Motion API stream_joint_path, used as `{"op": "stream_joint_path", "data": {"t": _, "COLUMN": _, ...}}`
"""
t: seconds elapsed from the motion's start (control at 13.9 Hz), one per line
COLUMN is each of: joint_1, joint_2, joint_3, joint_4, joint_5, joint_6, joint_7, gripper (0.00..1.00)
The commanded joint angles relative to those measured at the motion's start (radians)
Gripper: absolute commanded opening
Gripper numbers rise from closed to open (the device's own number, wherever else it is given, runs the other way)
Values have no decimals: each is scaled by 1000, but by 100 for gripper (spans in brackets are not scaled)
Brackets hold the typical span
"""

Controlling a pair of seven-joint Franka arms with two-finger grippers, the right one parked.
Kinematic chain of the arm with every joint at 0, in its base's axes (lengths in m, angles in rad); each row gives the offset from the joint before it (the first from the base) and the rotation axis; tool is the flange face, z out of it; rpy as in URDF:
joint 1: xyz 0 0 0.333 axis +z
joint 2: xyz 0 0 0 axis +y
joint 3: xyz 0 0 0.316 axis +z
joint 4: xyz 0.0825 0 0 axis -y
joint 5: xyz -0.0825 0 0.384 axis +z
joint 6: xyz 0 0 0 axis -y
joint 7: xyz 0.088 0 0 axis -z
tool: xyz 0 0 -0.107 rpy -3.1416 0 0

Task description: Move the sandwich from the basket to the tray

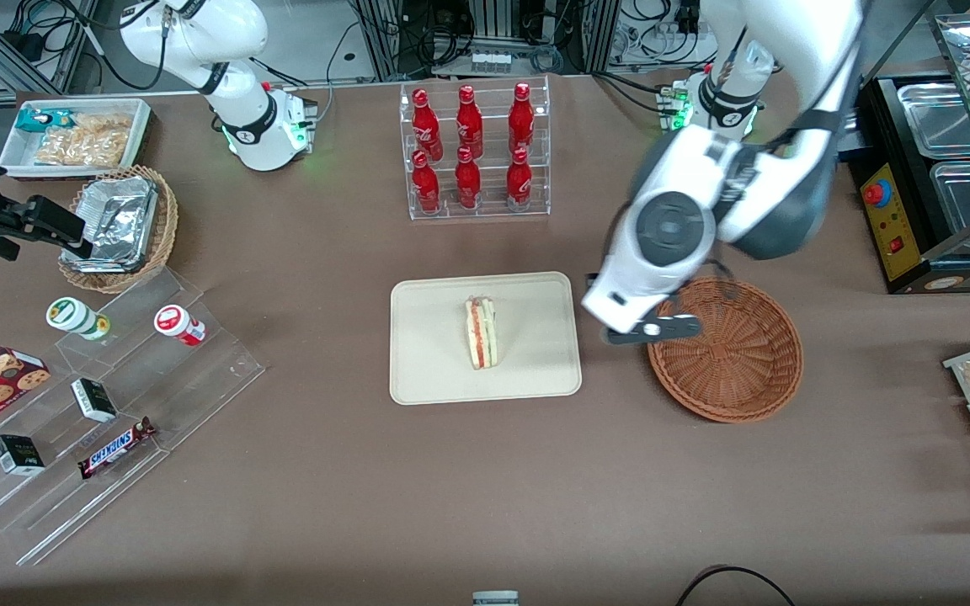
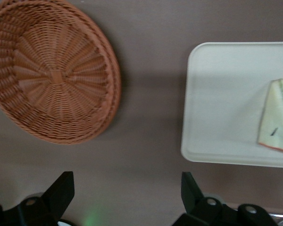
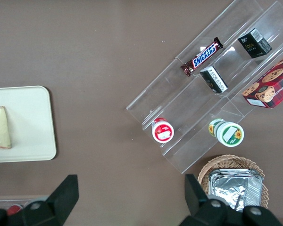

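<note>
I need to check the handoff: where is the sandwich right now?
The sandwich lies on the tray, near its middle, in the front view. The open gripper hovers over the basket rim nearest the tray.

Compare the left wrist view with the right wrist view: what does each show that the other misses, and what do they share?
Only the left wrist view shows the basket, with nothing in it, and the open gripper above bare table between basket and tray. Only the right wrist view shows the clear stepped rack with a Snickers bar, and the foil containers in a tan basket. Both show the tray with the sandwich lying on it.
</note>
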Motion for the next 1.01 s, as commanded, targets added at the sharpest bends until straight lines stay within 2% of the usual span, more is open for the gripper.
{"op": "stream_joint_path", "data": {"t": 0.0, "joint_1": 118, "joint_2": -152, "joint_3": -10, "joint_4": -136, "joint_5": 10, "joint_6": 3, "joint_7": 172, "gripper": 100}}
{"op": "stream_joint_path", "data": {"t": 0.22, "joint_1": 225, "joint_2": -226, "joint_3": -10, "joint_4": -190, "joint_5": 10, "joint_6": 3, "joint_7": 308, "gripper": 100}}
{"op": "stream_joint_path", "data": {"t": 0.5, "joint_1": 339, "joint_2": -276, "joint_3": -10, "joint_4": -177, "joint_5": 8, "joint_6": -39, "joint_7": 432, "gripper": 100}}
{"op": "stream_joint_path", "data": {"t": 0.65, "joint_1": 361, "joint_2": -312, "joint_3": -9, "joint_4": -166, "joint_5": 7, "joint_6": -82, "joint_7": 495, "gripper": 100}}
{"op": "stream_joint_path", "data": {"t": 0.94, "joint_1": 388, "joint_2": -344, "joint_3": -7, "joint_4": -144, "joint_5": 7, "joint_6": -86, "joint_7": 506, "gripper": 100}}
